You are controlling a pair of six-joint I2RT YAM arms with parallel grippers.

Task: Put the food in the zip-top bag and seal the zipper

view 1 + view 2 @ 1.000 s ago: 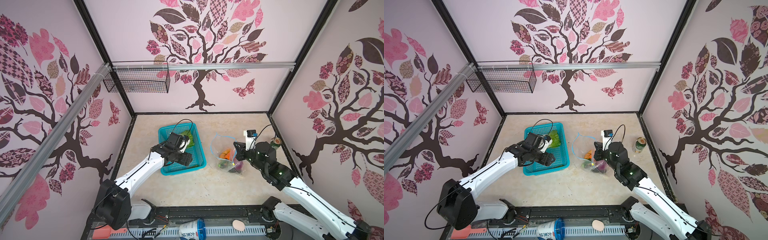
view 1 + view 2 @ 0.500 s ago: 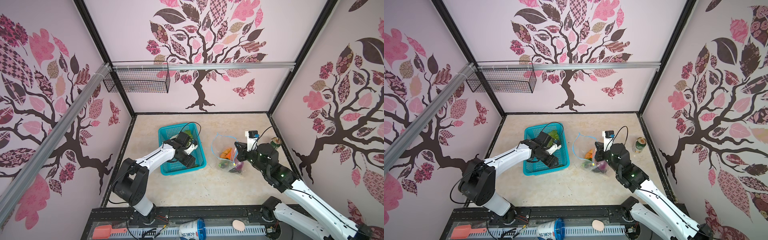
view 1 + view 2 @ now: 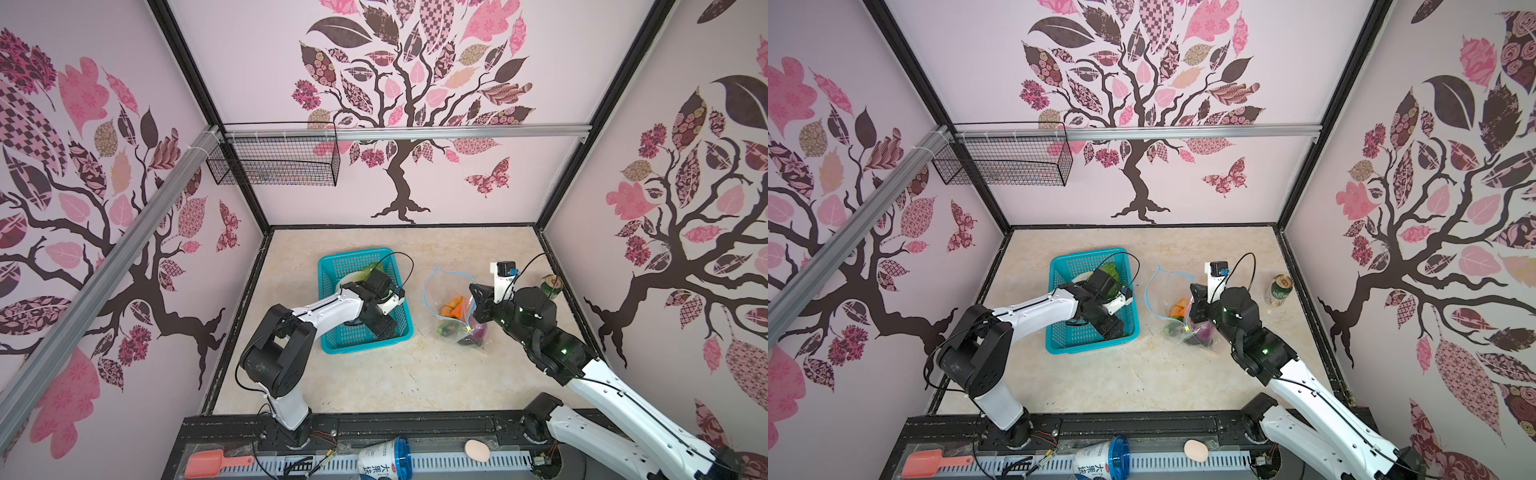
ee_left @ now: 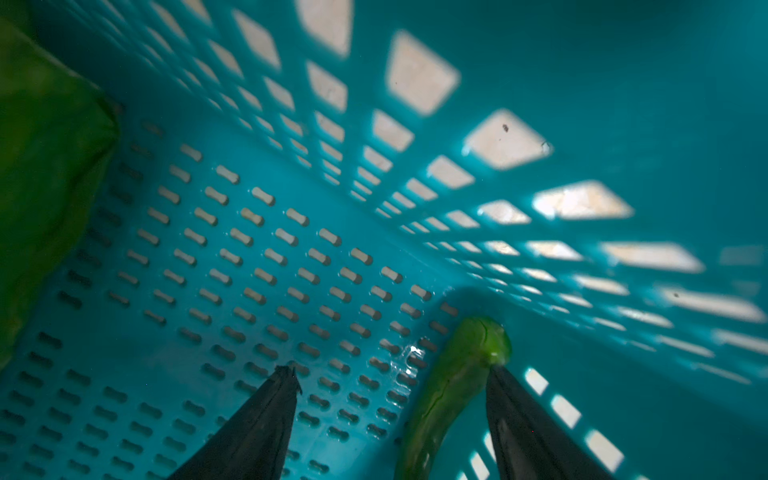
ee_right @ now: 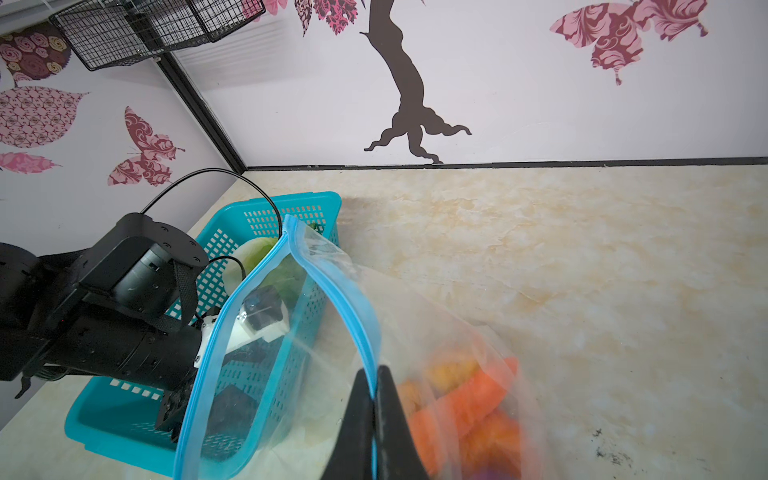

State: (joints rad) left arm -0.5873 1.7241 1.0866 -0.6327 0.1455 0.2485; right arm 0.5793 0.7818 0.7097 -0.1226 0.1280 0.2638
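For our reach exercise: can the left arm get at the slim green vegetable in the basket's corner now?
Likely yes: the left tool stands open inside the basket, the green vegetable between its fingers.

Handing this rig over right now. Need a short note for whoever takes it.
Left hand: open, down in the teal basket, fingers either side of a long green vegetable, not yet gripped.
Right hand: shut on the zipper edge, holding the zip-top bag mouth open.
Done: carrot, eggplant and a few more pieces are in the bag.
To do: bag the green vegetable and the lettuce from the basket, then seal the zipper.
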